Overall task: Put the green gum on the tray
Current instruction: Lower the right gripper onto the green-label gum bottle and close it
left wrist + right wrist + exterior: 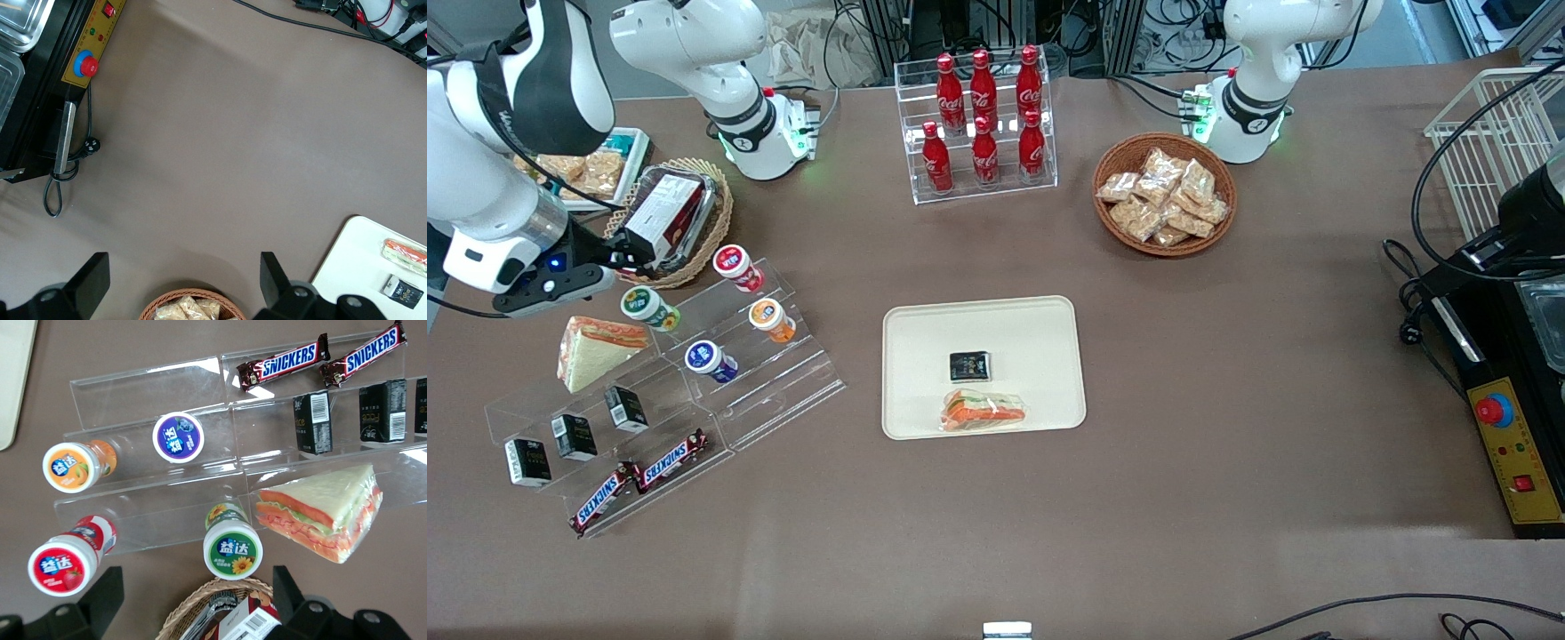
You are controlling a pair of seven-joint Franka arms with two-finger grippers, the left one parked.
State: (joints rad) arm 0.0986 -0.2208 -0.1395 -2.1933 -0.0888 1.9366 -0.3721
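From the front, my claw (618,258) hangs high over the working arm's end of the desk (1227,444), above a wicker basket (716,227) that holds a wrapped box. The green gum (648,308) stands on the top step of a clear stepped rack (783,373), below my claw and not touched by it. On the same rack I see the red gum (737,268), the orange gum (771,320) and the blue gum (711,361), and beside the green gum a wrapped sandwich (596,351). The lower steps carry small black boxes (574,436) and two Snickers bars (640,480). The tray (925,338) lies flat in the middle of the desk, well apart from the green gum; on it are a small black packet (970,365) and another sandwich.

From the left wrist, I see a corner of the tray (347,257) with the black packet (402,291) on it.

From my right wrist, my two fingers (100,597) stand wide apart and hold nothing. The green gum (232,547) is between them, a little ahead, with its white lid toward the camera. The sandwich (320,510) lies just beside it, and the basket rim (200,600) is under my claw.
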